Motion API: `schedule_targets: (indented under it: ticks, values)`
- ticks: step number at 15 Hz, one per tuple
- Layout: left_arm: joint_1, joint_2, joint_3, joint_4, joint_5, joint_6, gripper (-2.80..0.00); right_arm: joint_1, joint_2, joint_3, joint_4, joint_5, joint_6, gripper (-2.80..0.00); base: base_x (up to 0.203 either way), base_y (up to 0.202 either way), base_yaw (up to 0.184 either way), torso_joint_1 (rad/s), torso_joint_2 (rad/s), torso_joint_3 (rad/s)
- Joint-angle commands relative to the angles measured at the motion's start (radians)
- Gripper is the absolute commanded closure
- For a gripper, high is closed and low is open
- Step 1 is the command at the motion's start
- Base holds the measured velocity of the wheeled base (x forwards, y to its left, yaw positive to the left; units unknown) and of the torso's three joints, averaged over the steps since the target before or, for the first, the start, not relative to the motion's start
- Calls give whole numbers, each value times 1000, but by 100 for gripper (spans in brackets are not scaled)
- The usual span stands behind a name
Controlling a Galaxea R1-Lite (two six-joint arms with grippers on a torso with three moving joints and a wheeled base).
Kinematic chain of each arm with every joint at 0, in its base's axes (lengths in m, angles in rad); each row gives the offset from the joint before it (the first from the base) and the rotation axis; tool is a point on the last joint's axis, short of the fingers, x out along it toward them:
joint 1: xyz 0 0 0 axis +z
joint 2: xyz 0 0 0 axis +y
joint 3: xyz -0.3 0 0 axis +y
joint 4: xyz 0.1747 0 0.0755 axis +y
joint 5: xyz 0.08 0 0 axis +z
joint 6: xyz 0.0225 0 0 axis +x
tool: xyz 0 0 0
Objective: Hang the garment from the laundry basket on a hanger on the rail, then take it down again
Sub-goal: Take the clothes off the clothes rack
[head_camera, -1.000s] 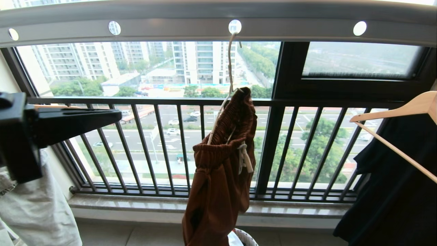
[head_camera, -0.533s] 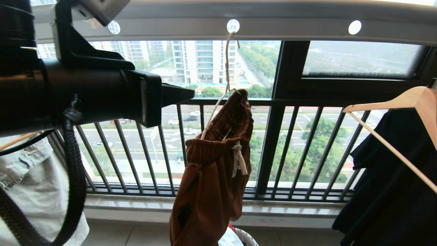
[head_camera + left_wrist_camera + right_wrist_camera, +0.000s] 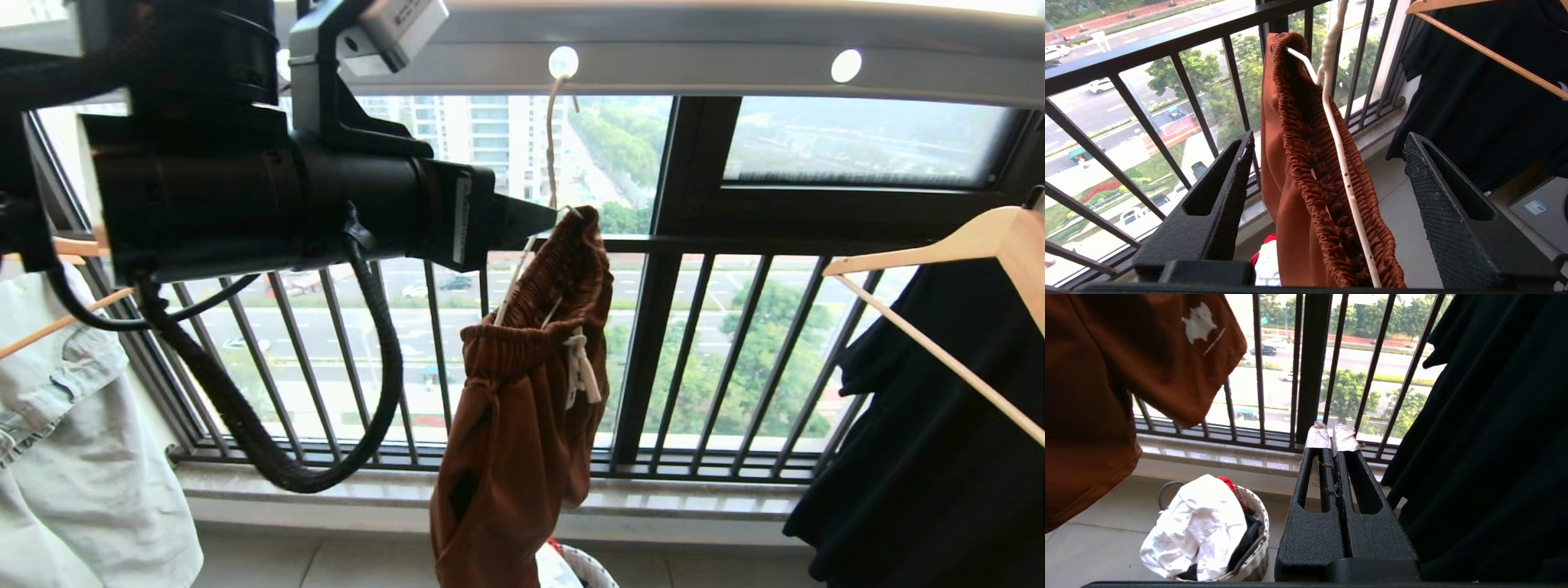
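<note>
Left hand (image 3: pixel 1327 179) raised level, spread wide — shorts (image 3: pixel 1306 171) and hanger (image 3: pixel 1345 179) hanging between its fingers, untouched. Hanger hooked in a hole of the rail (image 3: pixel 702 61) above. Right hand (image 3: pixel 1333 435) low, pressed shut, empty — basket (image 3: pixel 1259 526) just beside it on the floor.

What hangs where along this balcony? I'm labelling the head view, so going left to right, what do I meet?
Pale green denim garment → left arm with its gripper reaching right, jaws open → rust-brown shorts on the cream-white wire hanger → light wooden hanger carrying the black garment.
</note>
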Motion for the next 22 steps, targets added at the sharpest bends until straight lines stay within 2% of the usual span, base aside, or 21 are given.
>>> schedule_targets:
  ticks: [1,3,5,9,11,12,15,22]
  values:
    - [0,84,-22,-57,4,-1,-280,0,1,0,0,1,0,0,0,0,0,0,0,0]
    - [4,153,-43,-164,15,3,-280,0,1,0,0,1,-1,0,0,0,0,0,0,0]
    - [5,212,-84,-220,21,6,-280,0,1,0,0,1,-1,0,0,0,0,0,0,0]
    - [4,251,-103,-228,30,7,-280,0,1,1,0,1,0,0,0,0,0,0,0,0]
    - [2,253,-99,-222,70,8,-280,0,1,0,0,1,0,0,0,0,0,0,0,0]
    - [1,252,-98,-213,101,23,0,0,1,0,0,1,0,0,0,0,0,0,0,0]
    - [0,250,-97,-213,132,48,0,0,1,0,0,1,0,0,0,0,0,0,0,0]
    - [0,246,-100,-225,132,50,0,0,1,1,0,1,0,0,0,0,0,0,0,0]
